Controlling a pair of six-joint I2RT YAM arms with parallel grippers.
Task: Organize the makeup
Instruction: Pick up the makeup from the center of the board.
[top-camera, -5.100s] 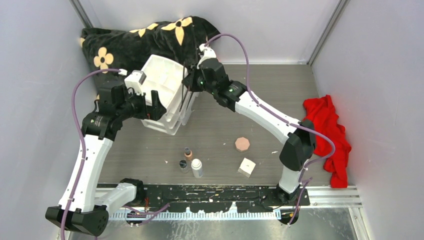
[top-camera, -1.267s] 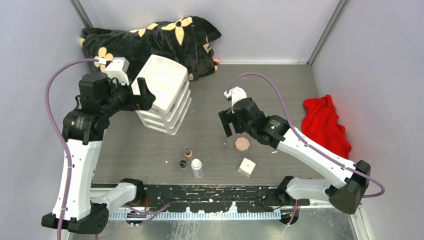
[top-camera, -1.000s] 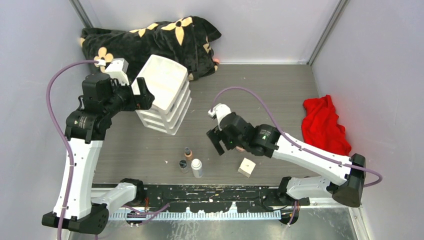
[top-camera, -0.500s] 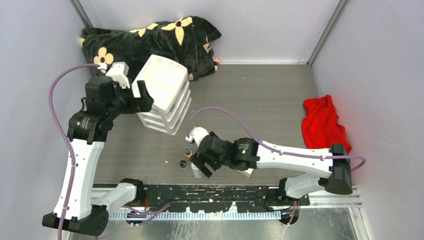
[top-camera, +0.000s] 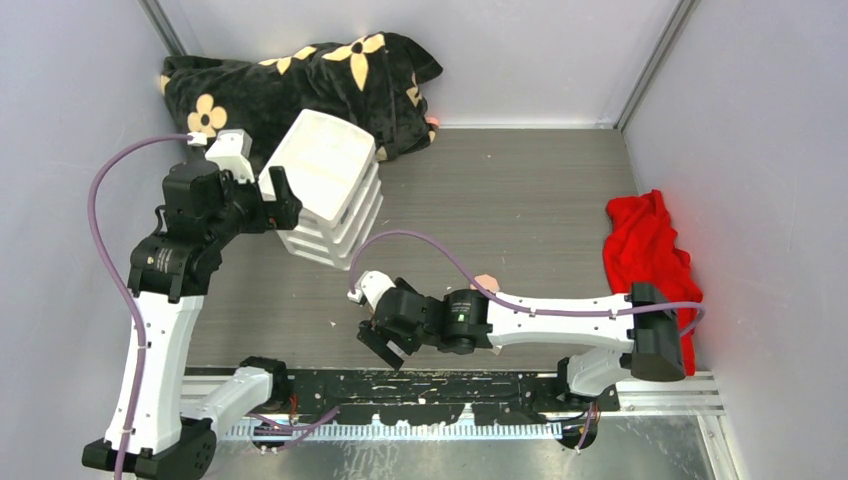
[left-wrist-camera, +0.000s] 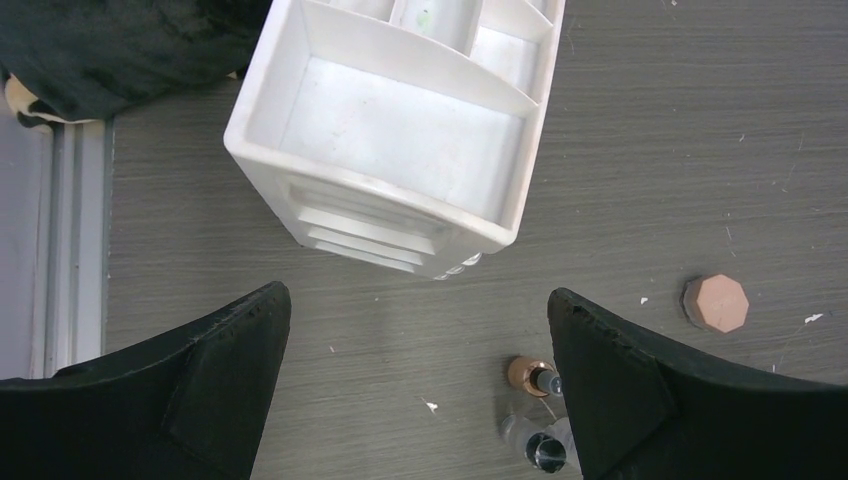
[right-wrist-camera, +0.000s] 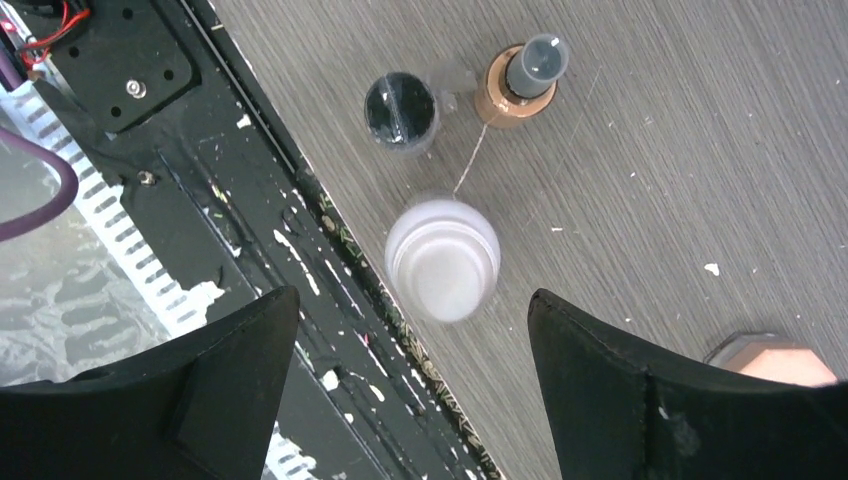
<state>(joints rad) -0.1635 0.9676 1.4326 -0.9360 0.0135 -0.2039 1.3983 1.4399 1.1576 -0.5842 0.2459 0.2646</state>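
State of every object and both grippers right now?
white bottle: upright
tan bottle: upright, dark cap on
clear jar: upright, lid on
octagonal compact: flat, closed
drawer box: drawers shut, near top compartment empty
red cloth: crumpled
left gripper: open, empty
right gripper: open, above white bottle

No legible text, label, brand, number or sign in any view, white bottle (right-wrist-camera: 442, 258), tan dark-capped bottle (right-wrist-camera: 520, 82), small clear jar (right-wrist-camera: 400, 110), octagonal compact (left-wrist-camera: 716, 303), drawer box (left-wrist-camera: 400, 140), surfaces plain as seen.
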